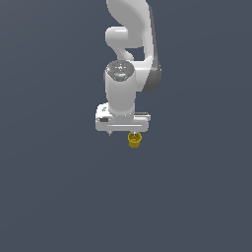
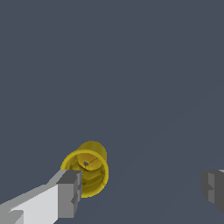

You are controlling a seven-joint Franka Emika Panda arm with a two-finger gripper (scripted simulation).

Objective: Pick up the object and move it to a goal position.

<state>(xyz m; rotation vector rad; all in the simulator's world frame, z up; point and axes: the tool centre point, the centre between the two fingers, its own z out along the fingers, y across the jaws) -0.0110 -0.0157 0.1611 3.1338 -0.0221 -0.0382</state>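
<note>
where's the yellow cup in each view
Exterior view: yellow cup sits just under the white pincer, near picture centre.
Wrist view: cup lies in the lower part, beside one grey fingertip.
Shared landmark: the pincer, its fingertips spread wide in the wrist view.

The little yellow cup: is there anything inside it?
The wrist view looks into the yellow cup: only its own yellow walls and a small dark dot at the base show. One finger of the open gripper covers part of the rim.

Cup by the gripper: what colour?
Mustard yellow all over, rim included. The cup shows best in the wrist view, beside one grey finger pad.
</note>
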